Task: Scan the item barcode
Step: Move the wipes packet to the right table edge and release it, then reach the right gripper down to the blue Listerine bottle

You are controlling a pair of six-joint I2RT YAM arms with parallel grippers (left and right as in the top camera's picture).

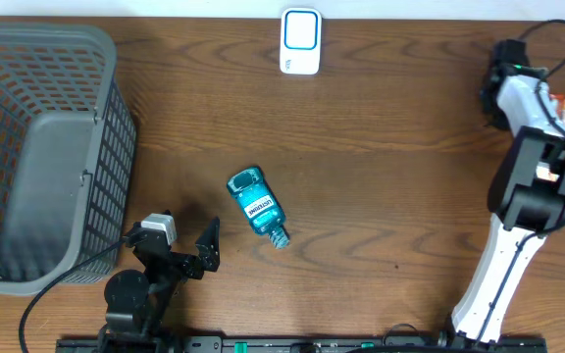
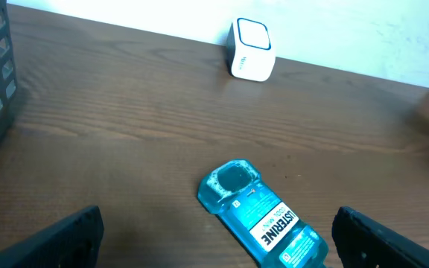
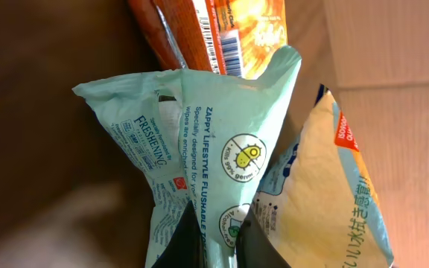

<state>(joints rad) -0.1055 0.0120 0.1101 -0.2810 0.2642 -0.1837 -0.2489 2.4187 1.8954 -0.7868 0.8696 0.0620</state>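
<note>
Your right gripper is pinched shut on the wipes, left gripper gapes empty, and nothing's at the scanner yet.

Wooden table carries 1 grey basket, 1 blue mouthwash bottle on its side, 1 white scanner.

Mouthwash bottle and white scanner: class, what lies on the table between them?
Nothing. Between the mouthwash bottle and the white scanner there is only bare wooden table, as both the overhead and left wrist views show.
</note>
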